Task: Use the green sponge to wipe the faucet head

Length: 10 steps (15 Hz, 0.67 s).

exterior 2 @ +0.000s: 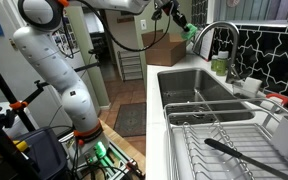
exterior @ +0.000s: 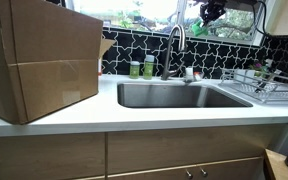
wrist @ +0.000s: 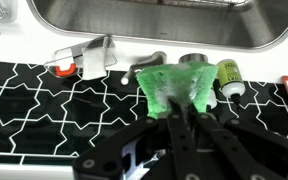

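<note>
Gripper: the gripper (wrist: 180,120) enters from the bottom edge of the wrist view. Its dark fingers are clenched together on the lower edge of the green sponge (wrist: 174,88).
Grasp: the sponge stands out beyond the fingertips as a thin, slightly crumpled slab, held clear of every surface.
Sponge position: in an exterior view the sponge (exterior 2: 189,32) hangs in the air at the gripper tip. It is near the top of the faucet arch and apart from it.
Faucet head: the faucet head (exterior 2: 198,48) is the downward-curved end of the brushed-steel gooseneck. It sits below and just beside the sponge in that view. No contact between them can be seen.
Gripper height: in an exterior view the gripper (exterior: 212,12) is high at the window line, above the faucet.
Arm: the white arm (exterior 2: 59,70) rises from a base on a raised stand and reaches over toward the counter.
Sink: the steel sink (exterior: 174,95) is set in the white counter (exterior: 84,112), directly below the faucet.
Backsplash: black tile with a white pattern (wrist: 44,110) lies behind the sink.
Bottles: two small green-labelled bottles (exterior: 135,68) stand beside the faucet base.
Dish rack: a wire rack (exterior 2: 184,140) sits next to the sink.
Box: a large cardboard box (exterior: 39,60) stands on the counter, well apart from the faucet.
</note>
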Each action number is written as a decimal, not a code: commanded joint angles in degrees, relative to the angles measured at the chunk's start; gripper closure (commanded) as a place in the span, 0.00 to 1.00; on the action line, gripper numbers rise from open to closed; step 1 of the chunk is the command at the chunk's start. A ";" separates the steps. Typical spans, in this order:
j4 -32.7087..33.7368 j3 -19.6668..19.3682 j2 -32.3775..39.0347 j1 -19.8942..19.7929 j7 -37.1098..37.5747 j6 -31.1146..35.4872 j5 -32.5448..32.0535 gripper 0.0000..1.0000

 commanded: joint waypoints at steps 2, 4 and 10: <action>0.31 -0.65 0.12 0.72 0.01 -0.26 -0.14 0.93; 0.31 -0.65 0.12 0.73 0.01 -0.26 -0.14 0.93; 2.90 -0.52 3.29 0.76 0.33 6.93 -0.95 0.94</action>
